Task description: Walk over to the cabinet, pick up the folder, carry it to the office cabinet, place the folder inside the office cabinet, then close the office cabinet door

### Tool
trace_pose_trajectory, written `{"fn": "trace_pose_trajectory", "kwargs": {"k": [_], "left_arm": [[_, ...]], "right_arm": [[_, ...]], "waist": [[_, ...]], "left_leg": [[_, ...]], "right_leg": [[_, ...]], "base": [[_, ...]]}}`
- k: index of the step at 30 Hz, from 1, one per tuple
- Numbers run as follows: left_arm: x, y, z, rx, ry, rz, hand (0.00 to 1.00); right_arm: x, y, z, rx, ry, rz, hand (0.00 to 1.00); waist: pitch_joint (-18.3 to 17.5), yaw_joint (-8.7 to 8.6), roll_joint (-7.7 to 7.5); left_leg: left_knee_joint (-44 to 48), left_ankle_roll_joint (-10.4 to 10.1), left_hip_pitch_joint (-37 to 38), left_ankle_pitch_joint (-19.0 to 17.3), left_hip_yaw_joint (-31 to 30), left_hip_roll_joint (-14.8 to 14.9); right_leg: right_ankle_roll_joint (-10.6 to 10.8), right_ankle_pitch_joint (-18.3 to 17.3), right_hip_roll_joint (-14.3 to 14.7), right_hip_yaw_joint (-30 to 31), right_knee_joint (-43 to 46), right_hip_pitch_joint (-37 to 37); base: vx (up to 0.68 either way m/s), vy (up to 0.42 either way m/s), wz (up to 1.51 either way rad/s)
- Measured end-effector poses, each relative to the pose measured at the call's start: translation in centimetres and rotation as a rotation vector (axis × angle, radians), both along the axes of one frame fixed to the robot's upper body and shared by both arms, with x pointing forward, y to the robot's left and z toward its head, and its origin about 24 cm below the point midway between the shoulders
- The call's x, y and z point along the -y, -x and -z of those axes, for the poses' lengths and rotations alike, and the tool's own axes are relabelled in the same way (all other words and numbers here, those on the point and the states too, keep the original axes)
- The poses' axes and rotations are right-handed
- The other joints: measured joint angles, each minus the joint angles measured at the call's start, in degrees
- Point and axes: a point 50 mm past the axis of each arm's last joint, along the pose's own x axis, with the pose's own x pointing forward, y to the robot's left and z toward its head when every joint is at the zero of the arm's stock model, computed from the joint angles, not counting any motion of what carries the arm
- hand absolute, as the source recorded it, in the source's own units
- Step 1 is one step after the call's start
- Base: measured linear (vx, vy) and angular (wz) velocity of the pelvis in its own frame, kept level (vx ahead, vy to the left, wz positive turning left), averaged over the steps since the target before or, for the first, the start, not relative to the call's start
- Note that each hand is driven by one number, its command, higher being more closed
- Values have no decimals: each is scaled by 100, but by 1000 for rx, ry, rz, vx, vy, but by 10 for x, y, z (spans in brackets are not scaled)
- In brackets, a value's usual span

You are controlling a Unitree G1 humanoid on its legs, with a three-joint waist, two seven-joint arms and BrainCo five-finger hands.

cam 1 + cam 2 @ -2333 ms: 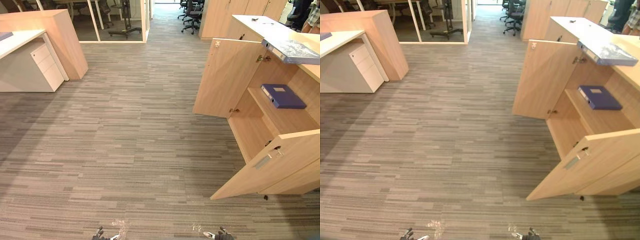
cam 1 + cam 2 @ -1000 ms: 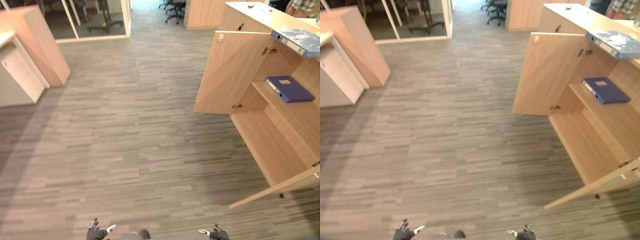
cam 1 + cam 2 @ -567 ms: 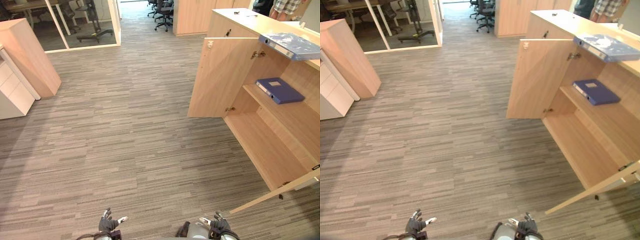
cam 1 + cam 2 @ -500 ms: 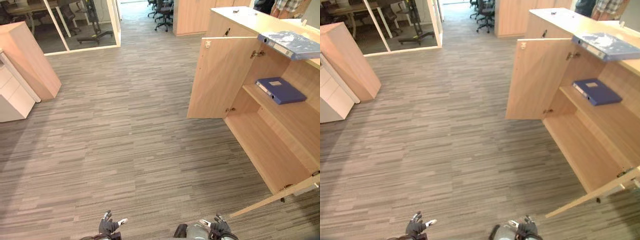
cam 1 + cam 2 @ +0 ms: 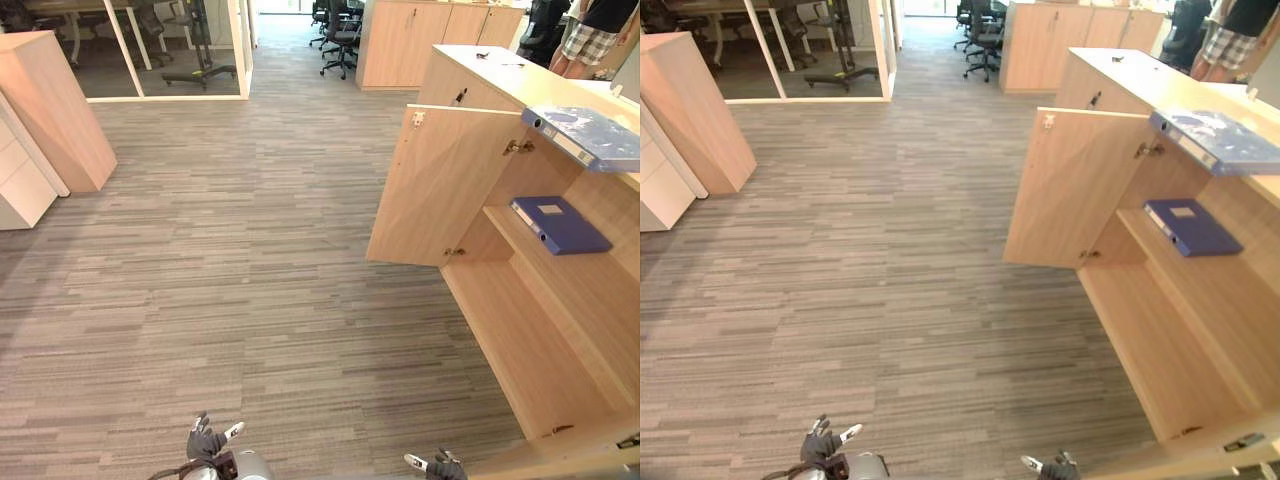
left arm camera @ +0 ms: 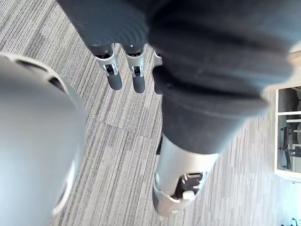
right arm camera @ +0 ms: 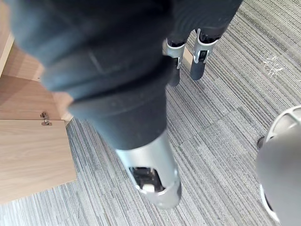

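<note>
Left eye view — cabinet (image 5: 436,190) is brought nearer, folder (image 5: 588,138) untaken — left hand (image 5: 207,441) and right hand (image 5: 437,465) are held slack, empty.

I count two folders: one dark blue folder (image 5: 560,224), one pale blue folder (image 5: 585,135). One office cabinet (image 5: 520,340) with one shelf (image 5: 585,268) inside. Two doors stand open on it, the far door (image 5: 435,185) and the near door (image 5: 580,458). One person (image 5: 590,35) behind. Two hands of mine down low, left hand (image 5: 205,441), right hand (image 5: 440,466)
</note>
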Motion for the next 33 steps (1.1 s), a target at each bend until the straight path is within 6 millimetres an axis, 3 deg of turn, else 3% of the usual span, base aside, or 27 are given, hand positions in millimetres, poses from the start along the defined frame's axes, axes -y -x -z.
{"fn": "trace_pose_trajectory", "kwargs": {"k": [2, 4, 5, 7, 9, 11, 13, 15, 16, 17, 19, 21, 22, 25, 27, 28, 29, 33], "left_arm": [[-2, 6, 2, -5, 11, -64, 0], [-3, 10, 3, -9, 22, -120, 0], [-4, 16, 5, -20, 29, -155, 0], [-3, 25, 9, -44, 54, -215, 0], [-11, 31, 10, -61, 56, -259, 0], [-12, 33, 12, -78, 54, -254, 0], [-13, 41, 14, -115, 41, -222, 0], [-14, 44, 14, -141, 9, -135, 0], [-14, 42, 13, -142, 2, -111, 0], [-13, 41, 13, -149, -11, -63, 0], [-12, 41, 13, -157, -19, -16, 0], [-10, 40, 13, -161, -24, 24, 0], [-8, 35, 13, -154, -21, 48, 0], [-5, 19, 11, -119, -19, 67, 0], [5, 6, 10, -85, 6, 97, 0], [9, 2, 9, -74, 13, 121, 0], [17, 0, 9, -61, 29, 119, 0], [22, 3, 9, -53, 53, 72, 0]], "right_arm": [[-2, -6, -1, 8, 0, -21, 0], [-5, -6, 0, 5, -3, -48, 0], [-6, -6, 0, 4, -5, -55, 0], [-7, -6, 0, 2, -7, -59, 0], [-12, 1, 4, -24, -27, -52, 0], [-9, 1, 4, -26, -25, -39, 0], [-7, 6, 5, -44, -31, -38, 0], [-3, 14, 5, -51, -33, -11, 0], [-1, 15, 5, -51, -31, -2, 0], [2, 16, 5, -51, -23, 0, 0], [2, 15, 4, -45, -19, -2, 0], [3, 11, 3, -31, -17, -3, 0], [4, 7, 2, -17, -12, -3, 0], [4, 1, 0, 5, -9, -6, 0], [2, 0, -1, 17, -7, -8, 0], [3, 4, 0, 12, -8, 5, 0], [8, 3, -2, 14, 6, 5, 0], [8, 8, -1, 13, 2, 39, 0]], "waist": [[28, 92, -14], [21, 190, -6], [5, 205, 28], [-95, 204, 91], [-258, 158, -158], [-268, 191, -173], [-259, 187, -119], [-294, 84, -41], [-295, 62, -44], [-291, 27, -24], [-302, -17, -27], [-242, -45, 34], [-181, -132, 92], [-29, -193, 82], [6, -200, -27], [-7, -225, -96], [-65, -217, 63], [-115, -241, 133]], "left_leg": [[-1631, -126, 29, 326, -644, -372], [-2361, -211, 220, 726, -875, -558], [-2530, -328, 409, 1119, -939, -655], [-2528, -298, 487, 1696, -1086, -807], [-2559, -43, 586, 1497, -834, -1249], [-2780, 128, 856, 1432, -520, -1546], [-3132, 261, 1343, 1424, -264, -1824], [-3402, 414, 1758, 1327, -184, -2066], [-3450, 446, 1833, 1306, -154, -2113], [-3586, 463, 1963, 1297, -46, -2144], [-3765, 477, 2072, 1303, 101, -2111], [-3921, 466, 2199, 1309, 269, -1947], [-3937, 450, 2239, 1243, 339, -1722], [-3932, 308, 2383, 1152, 408, -1456], [-3911, 175, 2471, 1070, 422, -1429], [-3868, 58, 2538, 1019, 365, -1437], [-3791, 81, 2557, 941, 388, -1287], [-3270, -283, 2572, 688, 398, -657]], "right_leg": [[191, 6, -212, 242, 15, -37], [384, -32, -401, 506, 94, -2], [543, -43, -484, 673, 88, 97], [715, -36, -580, 850, 44, 171], [990, 95, -1056, 1005, -123, 187], [1084, 153, -1438, 1235, 1, 182], [1100, 162, -1801, 1464, 466, 92], [1059, 183, -2276, 1459, 1692, -296], [976, 214, -2408, 1407, 1996, -427], [644, 313, -2639, 1167, 2557, -656], [546, 342, -2745, 862, 2846, -805], [771, 91, -2458, 806, 2832, -1000], [808, -187, -2066, 771, 2846, -1199], [714, -312, -1706, 322, 2820, -1445], [437, -126, -1584, 183, 2052, -1572], [42, -64, -1548, 178, 1810, -1532], [118, -202, -1325, 163, 1669, -1496], [-1, -425, -731, -66, 1358, -1059]], "base": [[119, 184, -46], [165, 291, -66], [229, 343, -68], [290, 354, -47], [358, 355, -29], [328, 370, -47], [254, 370, -62], [189, 275, -29], [167, 259, -18], [97, 193, -26], [66, 131, -48], [67, -20, -69], [46, -114, -54], [25, -184, -21], [59, -288, 6], [132, -279, 1], [166, -268, -8], [262, -331, 2]]}}
